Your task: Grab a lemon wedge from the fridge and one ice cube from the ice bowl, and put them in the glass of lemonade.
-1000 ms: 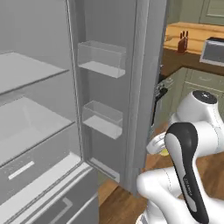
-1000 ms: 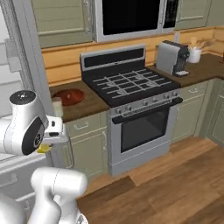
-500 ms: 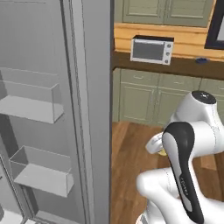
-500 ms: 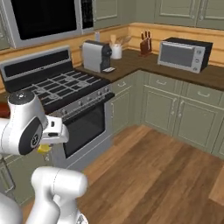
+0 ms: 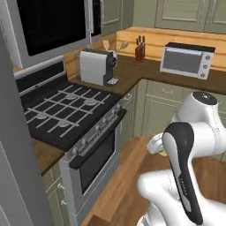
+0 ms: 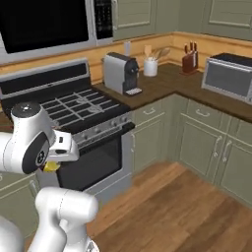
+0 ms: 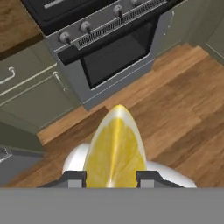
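In the hand view I see the gas stove (image 7: pixel 105 39) across the upper left and middle of the frame, wood floor (image 7: pixel 183 100) to the right. Bottom centre: the gripper (image 7: pixel 111 178) is clamped on the lemon wedge (image 7: pixel 114 151), cut face toward the camera, one dark fingertip at each side. In the right base view a bit of yellow (image 6: pixel 50 167) shows at lower left under the arm's wrist. Farther right on the counter stand a coffee machine (image 6: pixel 121 73), knife block (image 6: pixel 189 60) and toaster oven (image 6: pixel 229 77).
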